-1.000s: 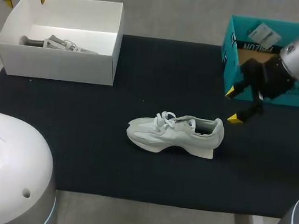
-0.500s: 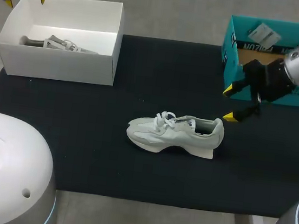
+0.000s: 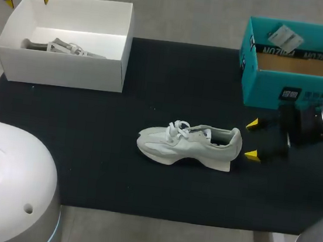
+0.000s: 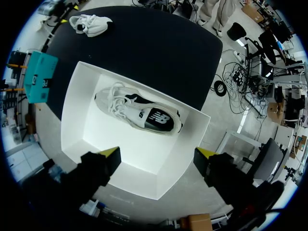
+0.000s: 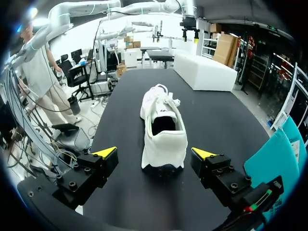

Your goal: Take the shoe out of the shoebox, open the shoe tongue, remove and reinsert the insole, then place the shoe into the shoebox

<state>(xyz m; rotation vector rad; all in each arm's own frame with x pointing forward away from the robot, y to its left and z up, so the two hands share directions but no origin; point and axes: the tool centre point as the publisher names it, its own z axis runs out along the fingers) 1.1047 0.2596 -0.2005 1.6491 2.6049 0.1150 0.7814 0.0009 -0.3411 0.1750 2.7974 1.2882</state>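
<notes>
My right gripper (image 3: 252, 139) is wide open behind the shoe (image 3: 191, 143), which looks light and soft, so I'd pinch its firmer heel.

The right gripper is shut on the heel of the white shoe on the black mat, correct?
No. The right gripper is open, its fingers clear of the heel, as the right wrist view shows. The white shoe lies on the black mat.

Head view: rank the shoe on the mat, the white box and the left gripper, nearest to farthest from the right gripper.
1. Shoe: mid-mat, heel just ahead of the right gripper.
2. White box: at the mat's far left corner.
3. Left gripper: over the white box's far left corner.
</notes>
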